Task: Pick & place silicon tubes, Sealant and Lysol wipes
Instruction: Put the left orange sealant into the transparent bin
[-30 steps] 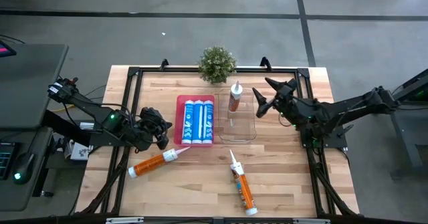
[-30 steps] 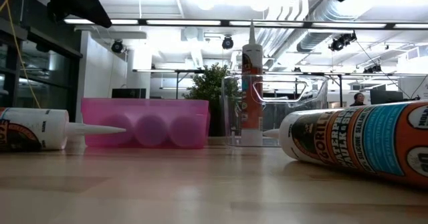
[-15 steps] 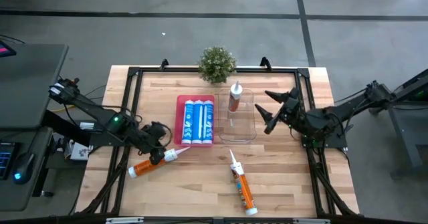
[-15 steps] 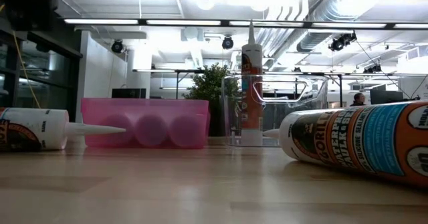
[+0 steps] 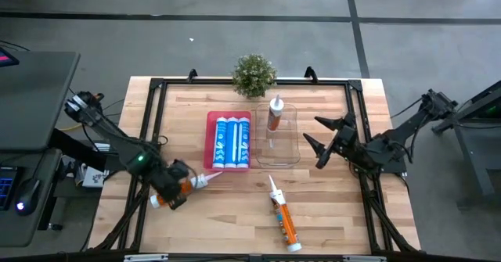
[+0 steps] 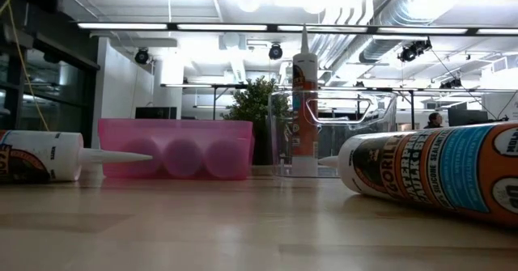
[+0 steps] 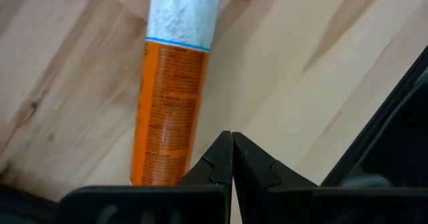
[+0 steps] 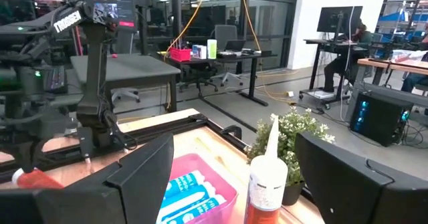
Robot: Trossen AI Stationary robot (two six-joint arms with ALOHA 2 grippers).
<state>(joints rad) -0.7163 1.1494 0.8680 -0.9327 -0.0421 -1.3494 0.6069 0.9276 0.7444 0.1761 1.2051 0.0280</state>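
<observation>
An orange-and-white sealant tube [image 5: 160,200] lies flat on the table at the near left; it also shows in the left wrist view [image 7: 172,97] and the low view [image 6: 40,156]. My left gripper [image 5: 175,192] hangs over its middle, shut [image 7: 232,150], with its tips beside the tube. A second orange tube [image 5: 283,215] lies flat at the near centre. A third tube [image 5: 275,113] stands upright on its base in a clear container [image 5: 290,141]. My right gripper [image 5: 319,141] is open and empty, to the right of the container.
A pink tray [image 5: 210,141] holding blue-and-white tubes [image 5: 231,142] sits left of the clear container. A small potted plant [image 5: 254,75] stands at the far edge. A black frame [image 5: 153,105] runs around the tabletop. Bare wood lies along the near edge.
My left gripper has gone from beside the pink tray toward the table's near edge, ending over the left orange tube. My right gripper has drawn back toward the table's near edge and a little to the right, away from the upright tube. No tube has moved.
</observation>
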